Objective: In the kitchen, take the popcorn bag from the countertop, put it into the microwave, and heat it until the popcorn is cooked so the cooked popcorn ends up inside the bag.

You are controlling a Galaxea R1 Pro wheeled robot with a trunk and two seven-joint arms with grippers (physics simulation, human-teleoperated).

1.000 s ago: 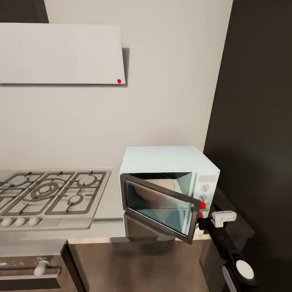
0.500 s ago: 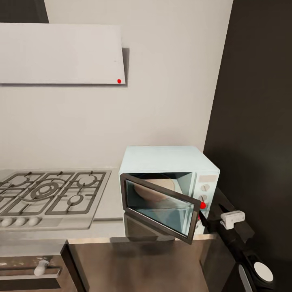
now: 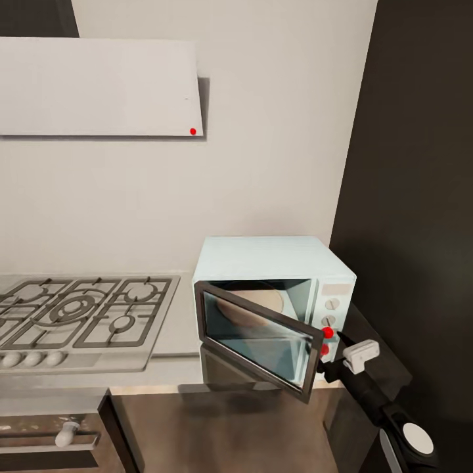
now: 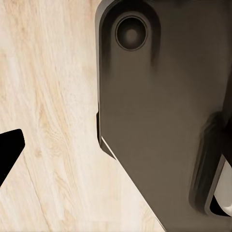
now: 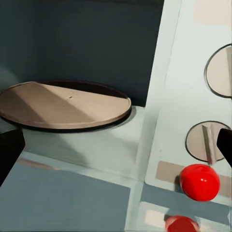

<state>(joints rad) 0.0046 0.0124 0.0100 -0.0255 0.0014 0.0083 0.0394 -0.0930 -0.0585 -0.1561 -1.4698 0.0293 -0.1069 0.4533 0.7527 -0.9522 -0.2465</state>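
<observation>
Now my right gripper (image 3: pixel 335 358) has come back up toward the microwave (image 3: pixel 272 299), its fingers spread, the red light (image 5: pixel 199 181) just ahead. Its door (image 3: pixel 256 338) hangs ajar beside me; the turntable (image 5: pixel 63 104) is bare.

The microwave (image 3: pixel 266 263) looks like smooth pale blue plastic, and its door (image 3: pixel 256 335) is shiny glass in a dark frame. The gas hob (image 3: pixel 79 315) is grey metal. The bench (image 3: pixel 164 374) is smooth and glossy. The floor (image 4: pixel 48 121) is light wood.
</observation>
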